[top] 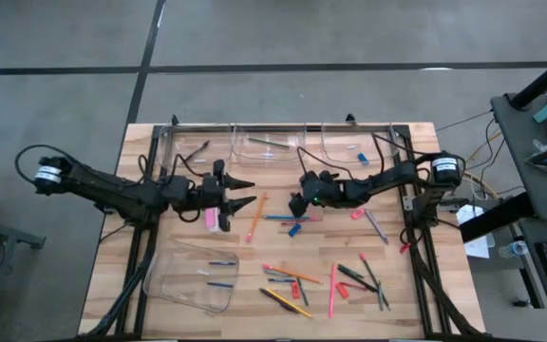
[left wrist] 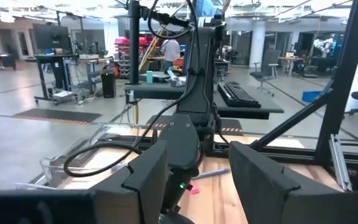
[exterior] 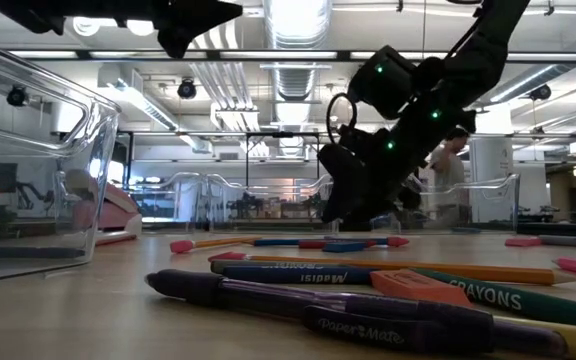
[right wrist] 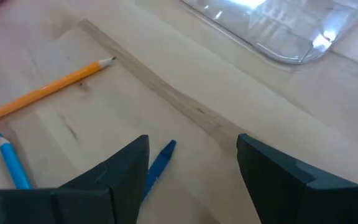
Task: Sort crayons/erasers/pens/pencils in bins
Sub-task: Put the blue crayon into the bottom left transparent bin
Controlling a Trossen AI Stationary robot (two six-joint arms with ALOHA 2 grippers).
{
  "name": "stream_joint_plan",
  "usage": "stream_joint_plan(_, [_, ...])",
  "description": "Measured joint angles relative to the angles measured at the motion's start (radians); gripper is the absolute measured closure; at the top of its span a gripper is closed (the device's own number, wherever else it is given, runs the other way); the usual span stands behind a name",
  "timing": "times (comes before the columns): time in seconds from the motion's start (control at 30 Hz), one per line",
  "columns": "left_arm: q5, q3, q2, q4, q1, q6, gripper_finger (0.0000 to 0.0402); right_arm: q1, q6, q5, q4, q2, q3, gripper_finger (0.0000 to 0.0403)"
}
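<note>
Seen from above, a pale wooden table holds a scatter of thin coloured sticks and four clear plastic rectangular bins, three along the far edge and one tilted near the front left. The right gripper hangs low at the table's middle with its two dark fingers spread wide and nothing between them, directly over a short blue crayon lying flat on the wood. Just beside it lies a long orange pencil. The left gripper hovers well above the table to the left, its fingers parted and empty. The crayon looks light, stiff and smooth, likely to roll or slip, so a pinch across its middle seems safest. More pens, pencils and small red erasers lie toward the front right. Beyond the table is a large workshop with desks, monitors and a person standing far off.
</note>
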Motion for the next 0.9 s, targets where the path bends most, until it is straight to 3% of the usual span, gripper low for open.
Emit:
stream_joint_plan(0.2, [0.000,0.002,-0.004,0.003,0.004,0.001,0.0243,-0.003,-0.010,-0.017,-0.025,0.013,0.020,0.0172])
stream_joint_plan(0.63, [0.008,0.000,-0.004,-0.009,0.001,-0.010,0.0243,0.012,0.062,-0.003,-0.396,0.141,0.255,0.0173])
stream_joint_plan(0.9, [0.033,-0.001,-0.004,-0.055,0.001,-0.043,0.0243,0.025,0.102,-0.036,-0.452,0.224,0.311,0.0209])
